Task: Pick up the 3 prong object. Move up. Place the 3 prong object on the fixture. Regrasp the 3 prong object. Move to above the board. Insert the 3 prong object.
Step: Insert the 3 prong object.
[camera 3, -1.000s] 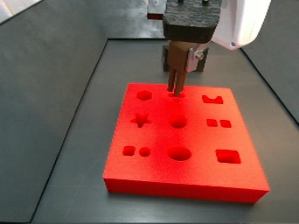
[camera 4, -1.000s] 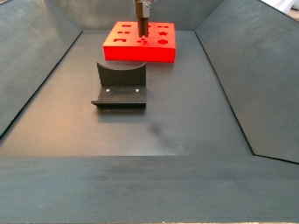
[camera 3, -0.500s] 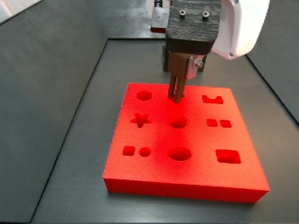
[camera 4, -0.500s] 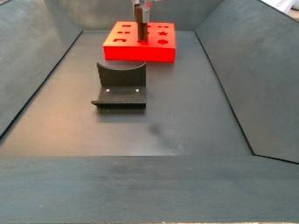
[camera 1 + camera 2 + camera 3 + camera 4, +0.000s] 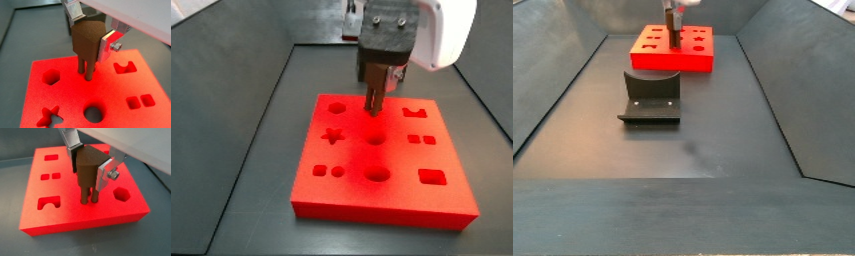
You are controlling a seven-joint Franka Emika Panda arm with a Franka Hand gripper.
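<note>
My gripper (image 5: 90,37) is shut on the 3 prong object (image 5: 85,42), a brown block with thin prongs pointing down. Both wrist views show it clamped between the silver fingers (image 5: 102,174); the gripper (image 5: 88,170) stands straight over the board (image 5: 70,220). The prong tips meet the red board (image 5: 67,95) between the hexagon recess (image 5: 51,76) and the notched recess (image 5: 123,66); how deep they sit I cannot tell. In a side view the gripper (image 5: 376,85) stands over the board's far middle (image 5: 372,205). The fixture (image 5: 651,95) stands bare in front of the board (image 5: 673,60).
Dark sloping walls (image 5: 567,90) enclose the grey floor (image 5: 700,150). The board carries star (image 5: 331,136), round (image 5: 376,176) and square (image 5: 433,179) recesses. The arm's white body (image 5: 445,30) rises behind the gripper.
The gripper, still shut on the brown piece, has sunk a little toward the board, bringing the prong tips down onto the red surface. The board has shifted slightly toward the fixture, which has not moved.
</note>
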